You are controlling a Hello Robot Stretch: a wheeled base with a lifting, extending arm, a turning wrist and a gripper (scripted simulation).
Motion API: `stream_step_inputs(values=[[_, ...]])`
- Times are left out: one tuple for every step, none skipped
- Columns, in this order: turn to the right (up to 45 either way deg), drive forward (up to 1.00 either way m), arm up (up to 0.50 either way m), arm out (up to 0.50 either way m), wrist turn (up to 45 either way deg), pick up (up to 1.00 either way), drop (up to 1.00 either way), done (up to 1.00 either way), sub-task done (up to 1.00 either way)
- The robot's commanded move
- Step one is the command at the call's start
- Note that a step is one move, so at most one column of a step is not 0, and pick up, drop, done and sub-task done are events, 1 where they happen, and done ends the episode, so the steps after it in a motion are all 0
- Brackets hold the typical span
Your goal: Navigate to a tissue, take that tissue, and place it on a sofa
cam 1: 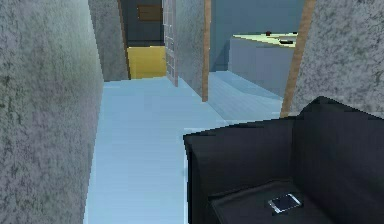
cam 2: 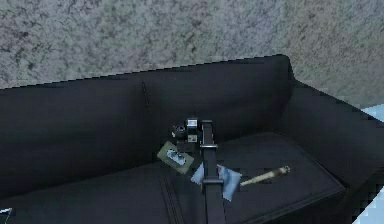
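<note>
My fingers (cam 2: 180, 140) are centre frame, over the sofa (cam 2: 90, 120) seat; grip state: can't tell. The likely tissue is the olive box (cam 2: 174, 158), pale top, just below-left of them, long axis upper-left to lower-right. Held or resting: can't tell.

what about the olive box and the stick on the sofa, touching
Apart: the arm side view shows the arm and a light-blue cloth-like piece between the olive box and the stick.

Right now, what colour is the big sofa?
The sofa is black all over. It shows best in the arm side view.
</note>
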Motion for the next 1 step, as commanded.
stream_step_inputs(values=[[0.0,0.0,0.1,0.0,0.0,0.0,0.0,0.0,0.0]])
